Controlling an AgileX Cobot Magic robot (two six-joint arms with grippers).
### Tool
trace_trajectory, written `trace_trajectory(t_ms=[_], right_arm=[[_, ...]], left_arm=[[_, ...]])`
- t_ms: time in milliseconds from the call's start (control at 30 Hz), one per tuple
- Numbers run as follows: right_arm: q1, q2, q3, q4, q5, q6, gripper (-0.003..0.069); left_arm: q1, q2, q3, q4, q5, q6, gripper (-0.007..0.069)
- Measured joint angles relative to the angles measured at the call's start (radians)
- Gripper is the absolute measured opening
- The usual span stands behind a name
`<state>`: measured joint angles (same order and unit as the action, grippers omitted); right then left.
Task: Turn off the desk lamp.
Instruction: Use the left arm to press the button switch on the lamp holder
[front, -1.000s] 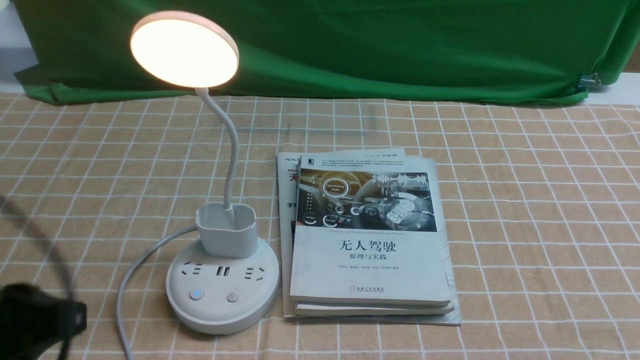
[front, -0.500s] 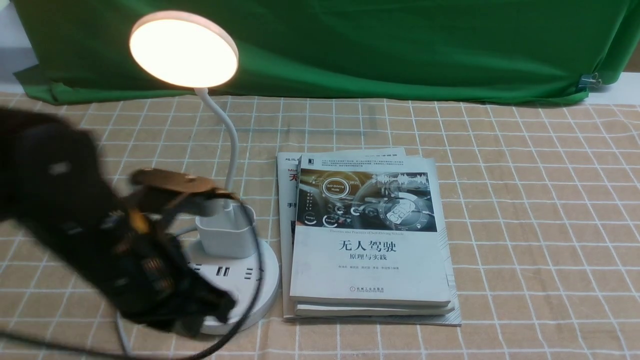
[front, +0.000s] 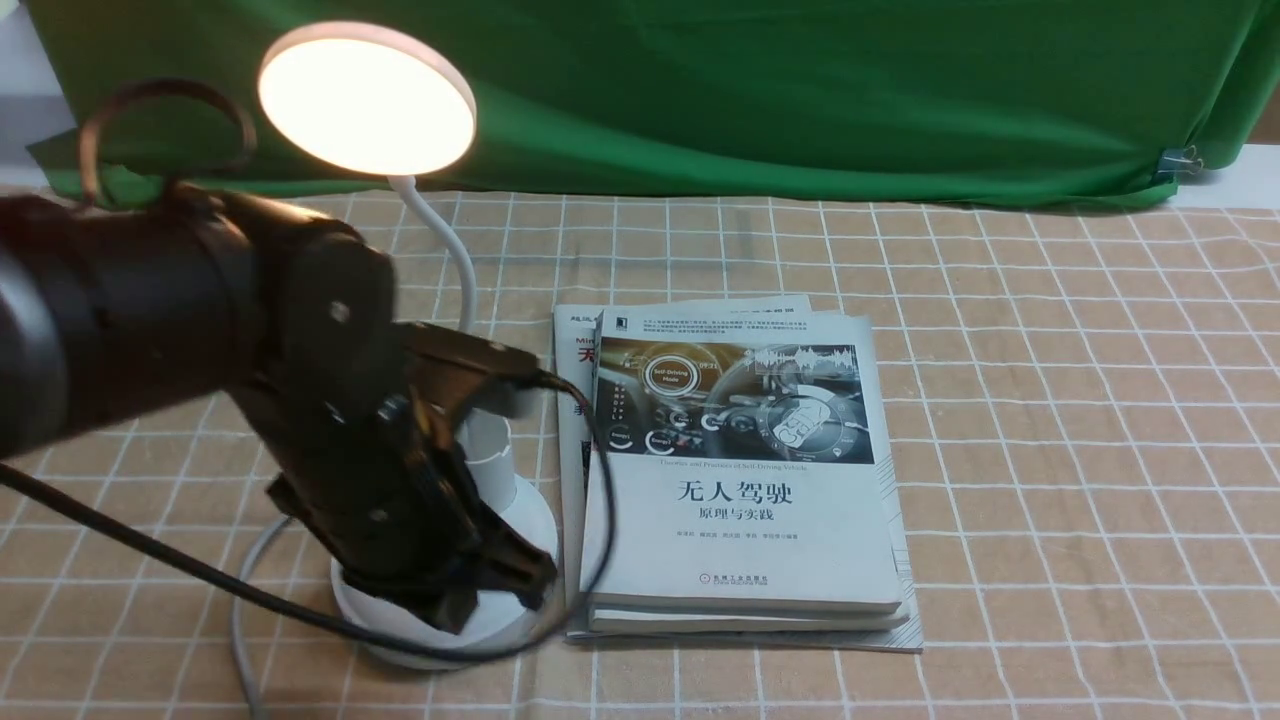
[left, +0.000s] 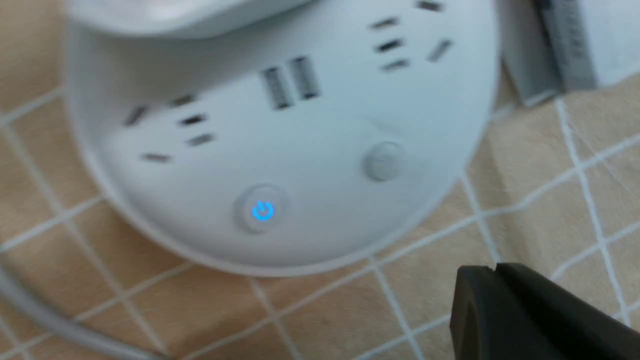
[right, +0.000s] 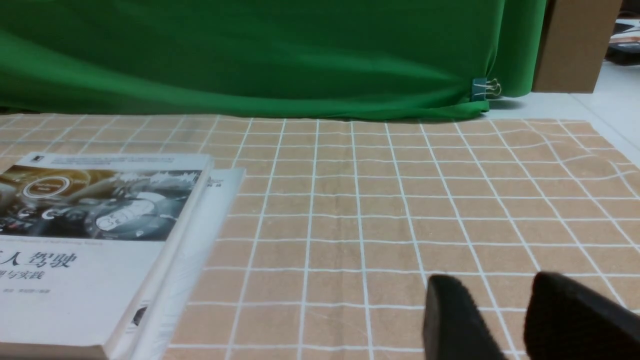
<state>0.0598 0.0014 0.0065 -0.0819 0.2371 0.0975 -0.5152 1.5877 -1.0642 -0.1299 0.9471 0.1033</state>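
The white desk lamp stands at the left in the front view, its round disc head (front: 366, 98) lit, its thin neck (front: 455, 262) curving down. My left arm hides part of the cup holder and most of the round base (front: 528, 522). My left gripper (front: 525, 588) is shut and empty, low over the base's front. In the left wrist view the base (left: 310, 125) shows sockets, a button lit blue (left: 262, 211) and a plain button (left: 384, 161); the shut gripper (left: 495, 270) is beside the rim, nearest the plain button, apart from it. My right gripper (right: 492, 287) is open and empty over the checked cloth.
A stack of books (front: 740, 500) lies right beside the lamp base, and also shows in the right wrist view (right: 90, 240). The lamp's white cable (front: 245, 580) runs off to the front left. A green backdrop (front: 700, 90) hangs behind. A cardboard box (right: 575, 45) stands far right.
My left arm has swept in from the lower left corner to over the lamp base, covering its buttons in the front view. The lamp head stays lit.
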Motion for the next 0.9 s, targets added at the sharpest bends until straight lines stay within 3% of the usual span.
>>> trace_trajectory(t_ms=[133, 900], right_arm=[[0.0, 0.0, 0.0, 0.0, 0.0, 0.0, 0.0239], [0.0, 0.0, 0.0, 0.0, 0.0, 0.0, 0.0239]], left_arm=[[-0.022, 0.015, -0.024, 0.0, 0.006, -0.012, 0.0006], [0.062, 0.16, -0.077, 0.034, -0.007, -0.011, 0.0006]])
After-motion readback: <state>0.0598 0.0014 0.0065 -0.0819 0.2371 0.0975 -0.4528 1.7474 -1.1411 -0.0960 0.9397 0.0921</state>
